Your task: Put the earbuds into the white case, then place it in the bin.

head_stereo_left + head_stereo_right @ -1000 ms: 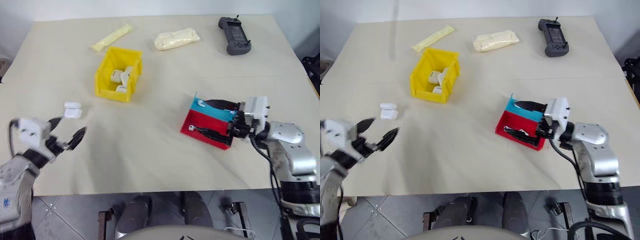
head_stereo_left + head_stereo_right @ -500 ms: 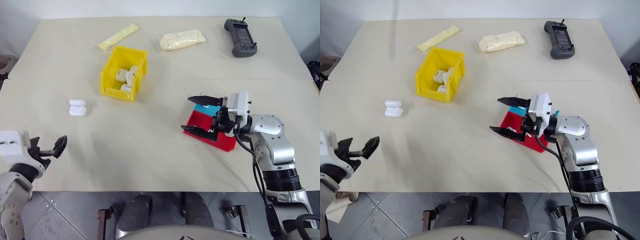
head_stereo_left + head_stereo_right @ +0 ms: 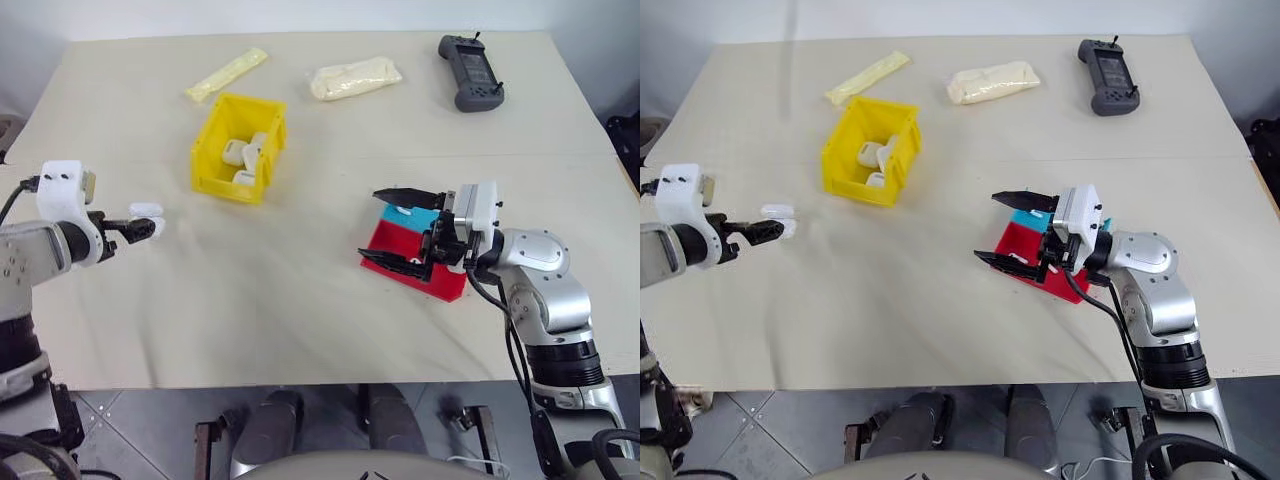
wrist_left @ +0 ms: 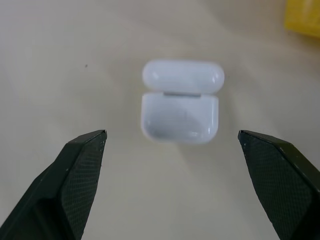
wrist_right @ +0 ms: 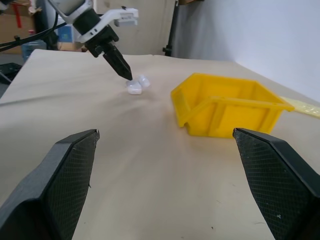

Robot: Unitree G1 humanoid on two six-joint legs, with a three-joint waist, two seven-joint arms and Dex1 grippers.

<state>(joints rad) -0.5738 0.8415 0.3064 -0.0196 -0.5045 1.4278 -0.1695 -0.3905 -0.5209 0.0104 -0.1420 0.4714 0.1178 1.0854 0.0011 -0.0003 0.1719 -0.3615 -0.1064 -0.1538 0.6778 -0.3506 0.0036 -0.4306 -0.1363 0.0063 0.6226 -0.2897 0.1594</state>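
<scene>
Before our spread left gripper [image 4: 172,137] lies the white case [image 4: 180,102] (lid flipped back); we should straddle its sides squarely before closing.

The white case [image 4: 180,101] lies flat on the bench with its hinged lid flipped open, a glossy rounded shell, near the bench's left edge and well apart from the bin. The bin [image 3: 238,147] is bright yellow, rectangular and open-topped, standing toward the far left part of the bench with several similar white cases lying inside it. One small white earbud [image 3: 402,209] rests on the blue half of the tray toward the right side of the bench.
</scene>
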